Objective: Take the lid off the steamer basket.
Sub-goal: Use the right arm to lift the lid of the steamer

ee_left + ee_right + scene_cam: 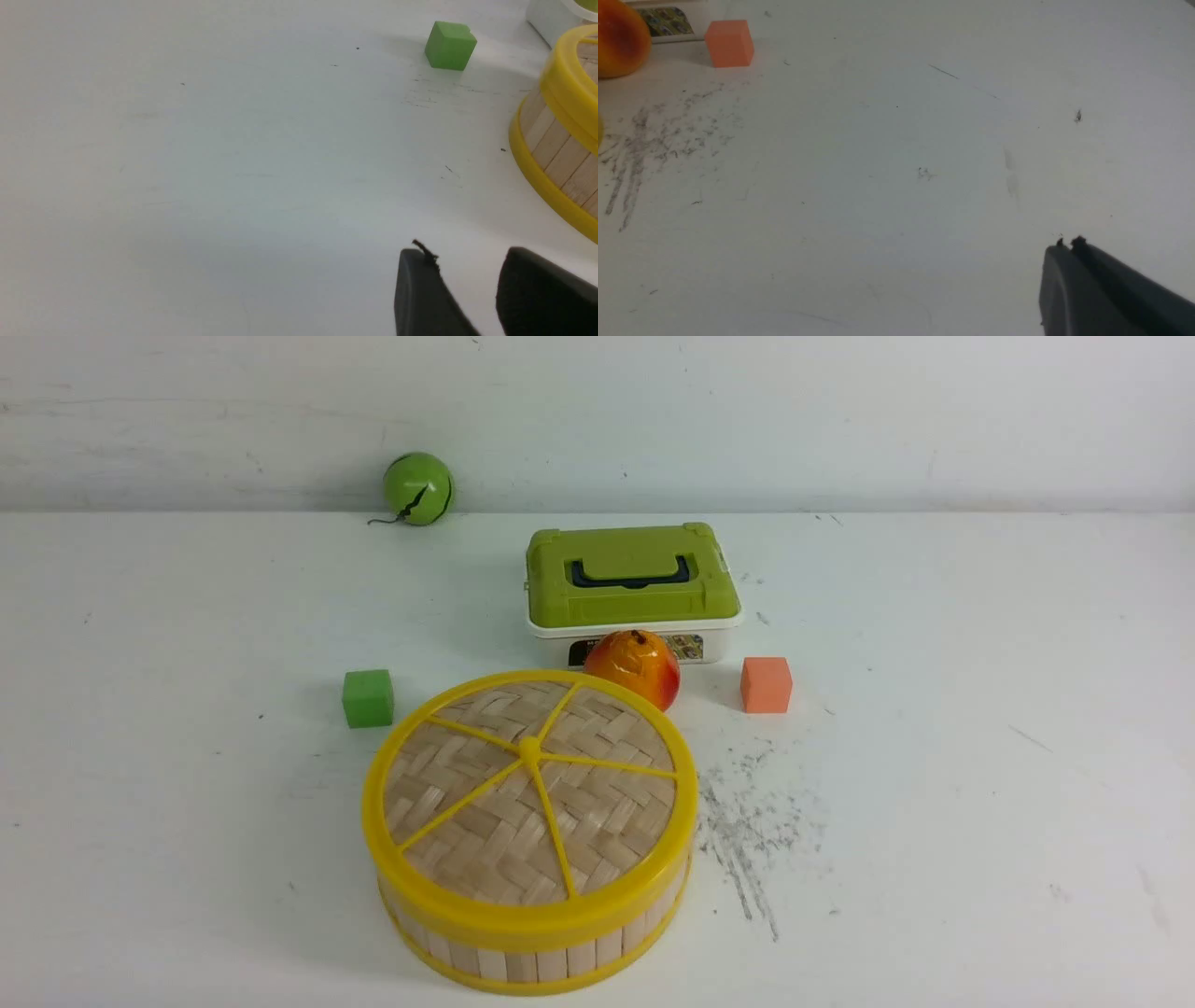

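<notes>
Plainly, our left gripper (465,261), fingers apart, is nearer: the lid (565,79) caps the steamer basket (556,154) ahead and inward of them; our right gripper (1066,245) holds its fingers together.

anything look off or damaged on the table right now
Two things. Dark grey scuff marks smear the table just right of the steamer basket, like rubbed-in dirt. The green ball at the back shows a jagged black line, possibly a crack. The lid sits level.

Woven lid (529,793) on steamer basket (523,963), orange fruit (635,667) just behind, green-lidded box (632,583) beyond.
</notes>
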Controlling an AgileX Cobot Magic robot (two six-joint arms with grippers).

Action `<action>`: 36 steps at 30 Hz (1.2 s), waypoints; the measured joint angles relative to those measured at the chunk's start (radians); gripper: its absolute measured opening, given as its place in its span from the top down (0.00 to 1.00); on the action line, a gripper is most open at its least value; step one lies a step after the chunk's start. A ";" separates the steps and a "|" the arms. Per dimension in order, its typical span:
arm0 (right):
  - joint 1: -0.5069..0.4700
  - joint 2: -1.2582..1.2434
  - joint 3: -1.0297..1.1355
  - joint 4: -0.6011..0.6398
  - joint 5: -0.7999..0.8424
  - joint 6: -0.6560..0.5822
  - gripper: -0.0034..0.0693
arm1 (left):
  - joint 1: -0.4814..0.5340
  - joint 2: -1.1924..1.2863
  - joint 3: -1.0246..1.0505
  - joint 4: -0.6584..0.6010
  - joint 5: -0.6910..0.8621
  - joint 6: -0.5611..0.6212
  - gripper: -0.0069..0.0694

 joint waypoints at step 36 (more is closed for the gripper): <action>0.000 0.000 0.000 -0.020 0.000 0.000 0.96 | 0.000 0.000 0.000 0.000 0.000 0.000 0.59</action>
